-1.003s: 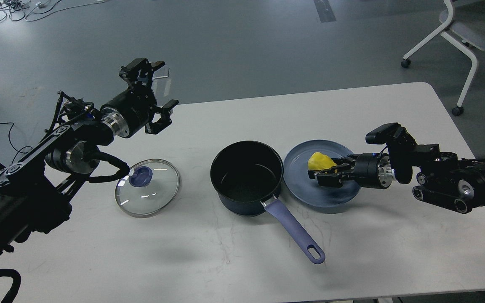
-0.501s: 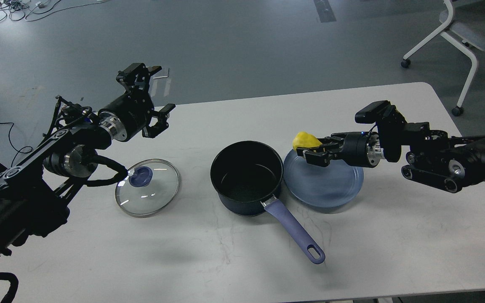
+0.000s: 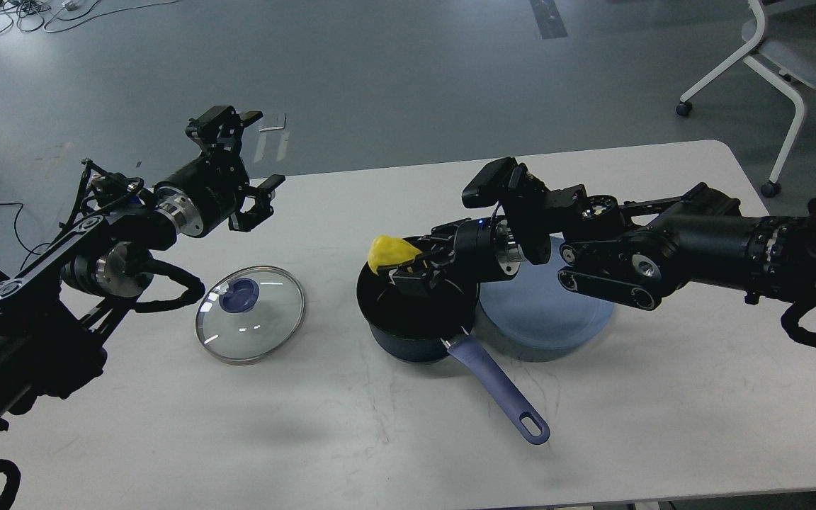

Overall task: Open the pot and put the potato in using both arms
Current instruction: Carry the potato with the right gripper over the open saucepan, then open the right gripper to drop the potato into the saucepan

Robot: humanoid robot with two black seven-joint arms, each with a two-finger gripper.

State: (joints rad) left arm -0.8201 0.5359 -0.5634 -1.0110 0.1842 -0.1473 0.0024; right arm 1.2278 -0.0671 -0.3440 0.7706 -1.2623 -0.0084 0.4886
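A dark pot [image 3: 411, 333] with a purple handle [image 3: 500, 389] stands open at the middle of the white table [image 3: 394, 439]. Its glass lid [image 3: 250, 313] with a blue knob lies flat on the table to the left. My right gripper [image 3: 401, 267] is shut on a yellow potato [image 3: 390, 252] and holds it above the pot's left rim. My left gripper [image 3: 248, 159] is open and empty, raised above the table's back left edge, well behind the lid.
A blue plate [image 3: 546, 312] lies just right of the pot, partly under my right arm. A white chair [image 3: 783, 64] stands on the floor at the back right. Cables lie on the floor at the far left.
My right gripper has lifted the potato off the blue plate and carried it left, to above the pot. My left gripper has drifted slightly left.
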